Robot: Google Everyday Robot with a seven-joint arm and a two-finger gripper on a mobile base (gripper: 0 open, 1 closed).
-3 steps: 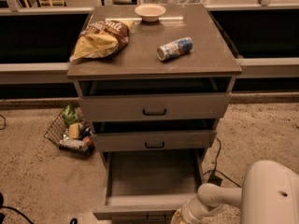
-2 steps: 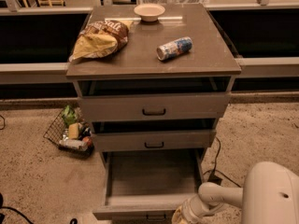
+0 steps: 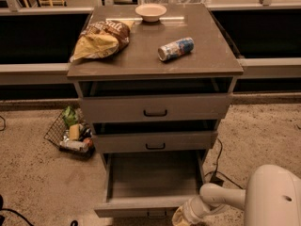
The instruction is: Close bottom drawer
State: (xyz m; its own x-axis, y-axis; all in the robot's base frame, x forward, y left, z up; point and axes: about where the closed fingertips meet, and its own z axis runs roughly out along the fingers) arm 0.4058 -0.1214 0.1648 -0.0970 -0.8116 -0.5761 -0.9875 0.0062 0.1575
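The bottom drawer (image 3: 150, 175) of the grey-brown cabinet is pulled far out, showing its long shallow bare tray. Its front panel (image 3: 141, 206) sits at the lower edge of the view, with the black handle fully in view. The middle drawer (image 3: 155, 141) and the top drawer (image 3: 155, 108) stand slightly ajar above it. My white arm (image 3: 221, 197) reaches in from the lower right. My gripper (image 3: 181, 219) is at the drawer front's right end, at the bottom edge of the view, mostly cut off.
On the cabinet top (image 3: 207, 62) lie a chip bag (image 3: 101, 39), a tipped can (image 3: 175, 48) and a white bowl (image 3: 150, 12). A wire basket (image 3: 70, 133) of items sits on the floor to the left. A black cable (image 3: 218, 166) runs along the floor on the right.
The view has not shifted; the arm and gripper stay at the drawer front's right end. The bottom drawer is still pulled out, but slightly less than before.
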